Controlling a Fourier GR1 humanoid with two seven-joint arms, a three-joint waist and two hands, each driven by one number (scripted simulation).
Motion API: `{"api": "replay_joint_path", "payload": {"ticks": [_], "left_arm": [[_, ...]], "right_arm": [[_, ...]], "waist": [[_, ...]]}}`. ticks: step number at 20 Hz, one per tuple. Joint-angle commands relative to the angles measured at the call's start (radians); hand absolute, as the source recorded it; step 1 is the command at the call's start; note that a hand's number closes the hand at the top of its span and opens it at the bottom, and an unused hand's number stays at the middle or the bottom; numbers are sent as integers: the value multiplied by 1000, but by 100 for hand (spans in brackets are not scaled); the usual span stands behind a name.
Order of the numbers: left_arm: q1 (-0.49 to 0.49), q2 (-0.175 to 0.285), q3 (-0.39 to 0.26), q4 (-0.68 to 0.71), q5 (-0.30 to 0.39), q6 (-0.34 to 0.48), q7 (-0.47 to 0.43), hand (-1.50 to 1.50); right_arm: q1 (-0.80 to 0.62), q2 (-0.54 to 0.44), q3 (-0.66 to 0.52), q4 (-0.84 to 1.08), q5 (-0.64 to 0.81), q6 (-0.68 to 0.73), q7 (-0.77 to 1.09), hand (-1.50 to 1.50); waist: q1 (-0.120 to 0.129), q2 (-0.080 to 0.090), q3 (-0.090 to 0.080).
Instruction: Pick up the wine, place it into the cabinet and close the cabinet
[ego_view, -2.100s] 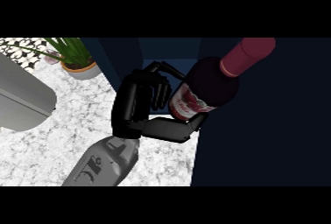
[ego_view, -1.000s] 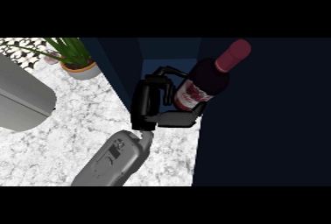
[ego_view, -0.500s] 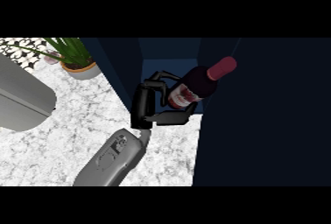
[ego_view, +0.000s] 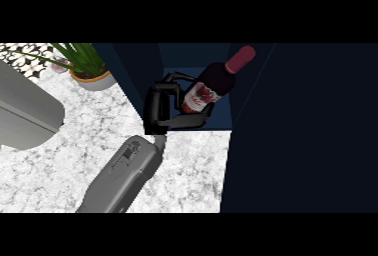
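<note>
The wine bottle (ego_view: 207, 91), dark with a red cap and a white and red label, leans to the upper right inside the open dark blue cabinet (ego_view: 221, 121). My left hand (ego_view: 156, 103) is at the cabinet's opening, just left of the bottle. It is shut on the bottle's lower body, fingers curled over the far side and thumb under the label. Its grey forearm comes in from the lower left. The bottle's base is hidden behind the hand and thumb. My right hand shows nowhere.
A wide dark panel (ego_view: 303, 130) of the cabinet fills the right side. A potted green plant (ego_view: 90, 71) stands at the back left of the white marble counter (ego_view: 59, 175). A large grey rounded object (ego_view: 26, 115) sits at the left edge.
My left hand has carried the bottle forward, from in front of the cabinet into its opening. The bottle now sits deeper and looks smaller; the forearm has stretched further in.
</note>
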Motion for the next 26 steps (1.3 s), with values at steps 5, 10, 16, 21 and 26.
{"api": "replay_joint_path", "payload": {"ticks": [5, 10, 16, 21, 26], "left_arm": [[-112, -3, 44, 119, 51, -19, 3, 150], [-174, 19, 150, 235, 52, -128, 16, 150], [-227, -4, 108, 332, 69, -76, -6, 150], [-331, -3, 161, 499, 112, -79, -112, 150], [-359, -4, 213, 613, 67, -90, -250, 150]], "right_arm": [[51, 13, 38, -150, -27, -10, 51, -150], [95, 22, 30, -148, -73, 8, 18, -150], [103, 10, -47, -47, -114, 53, -85, -150], [14, 18, 2, -71, -73, 15, 30, -150], [90, 62, 79, -79, -11, 17, -32, -150]], "waist": [[-8, 0, 0], [-10, 1, 0], [-6, 1, 1], [-20, 5, 0], [-25, 8, 0]]}}
